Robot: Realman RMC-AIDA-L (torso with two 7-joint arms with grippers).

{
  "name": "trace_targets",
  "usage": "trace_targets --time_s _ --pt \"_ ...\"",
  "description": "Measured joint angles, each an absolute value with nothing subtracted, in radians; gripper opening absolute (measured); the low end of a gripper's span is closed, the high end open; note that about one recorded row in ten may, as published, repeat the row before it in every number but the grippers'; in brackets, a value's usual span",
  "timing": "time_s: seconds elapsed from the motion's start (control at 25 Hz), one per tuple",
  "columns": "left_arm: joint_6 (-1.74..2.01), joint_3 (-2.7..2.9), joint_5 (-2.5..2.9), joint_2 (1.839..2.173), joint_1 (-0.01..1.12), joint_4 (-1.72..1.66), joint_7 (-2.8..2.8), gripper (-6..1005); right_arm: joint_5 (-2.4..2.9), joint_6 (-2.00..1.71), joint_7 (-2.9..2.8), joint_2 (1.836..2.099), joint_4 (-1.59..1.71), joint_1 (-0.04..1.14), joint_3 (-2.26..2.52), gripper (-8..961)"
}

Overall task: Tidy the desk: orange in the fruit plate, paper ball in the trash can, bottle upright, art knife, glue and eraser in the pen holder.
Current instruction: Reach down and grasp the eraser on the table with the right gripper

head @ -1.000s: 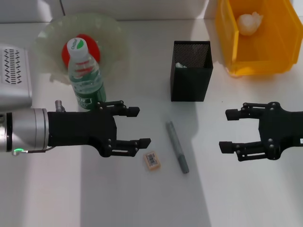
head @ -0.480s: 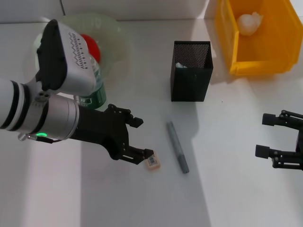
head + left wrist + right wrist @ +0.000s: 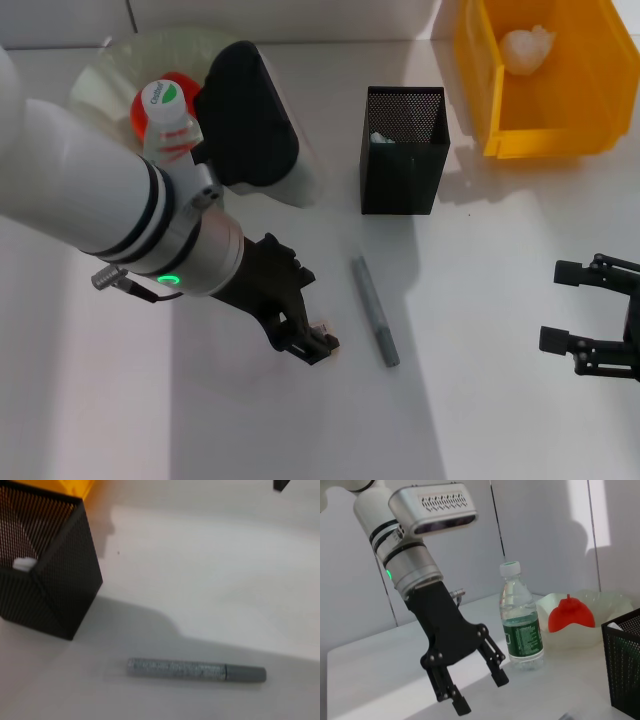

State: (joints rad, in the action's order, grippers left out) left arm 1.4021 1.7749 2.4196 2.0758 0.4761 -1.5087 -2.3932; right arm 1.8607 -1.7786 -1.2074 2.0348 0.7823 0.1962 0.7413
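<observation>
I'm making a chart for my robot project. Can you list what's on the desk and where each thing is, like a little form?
orange: in the fruit plate
bottle: upright, by the plate
paper ball: in the trash can
pen holder: upright, something white inside
eraser: on the desk, mostly hidden under the left gripper
grey pen: lying flat beside the eraser
left gripper: open, lowered over the eraser
right gripper: open, off to the side

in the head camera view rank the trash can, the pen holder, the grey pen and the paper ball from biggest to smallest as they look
1. trash can, though cropped
2. pen holder
3. grey pen
4. paper ball
</observation>
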Motion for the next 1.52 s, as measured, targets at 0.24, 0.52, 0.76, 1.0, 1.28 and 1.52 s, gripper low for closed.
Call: trace_targets --time_s 0.24,0.52,0.76,1.0,1.28,1.52 --pt "1.403 1.863 2.5 2.08 0.496 -1.531 -2.502 791 1.862 -1.778 -1.205 2.038 0.77 0.201 0.741 835" --pt "1.396 1.892 2.496 2.08 0.52 -1.53 -2.575 791 1.87 -1.774 -1.198 2.039 0.741 0.209 0.742 835" --pt "1.385 1.922 2.496 2.08 0.54 -1.506 -2.609 792 1.87 -1.766 -1.194 2.039 0.738 0.21 0.748 835" --pt "1.361 1.952 2.504 2.08 0.543 -1.492 -2.616 792 1.87 -1.755 -1.193 2.039 0.735 0.212 0.752 834" --pt "1.316 1.954 2.504 2.08 0.56 -1.43 -2.619 788 1.88 -1.753 -1.192 2.039 0.725 0.214 0.752 834" --pt "1.314 1.957 2.505 2.08 0.563 -1.409 -2.615 783 1.882 -1.753 -1.192 2.04 0.713 0.213 0.752 834"
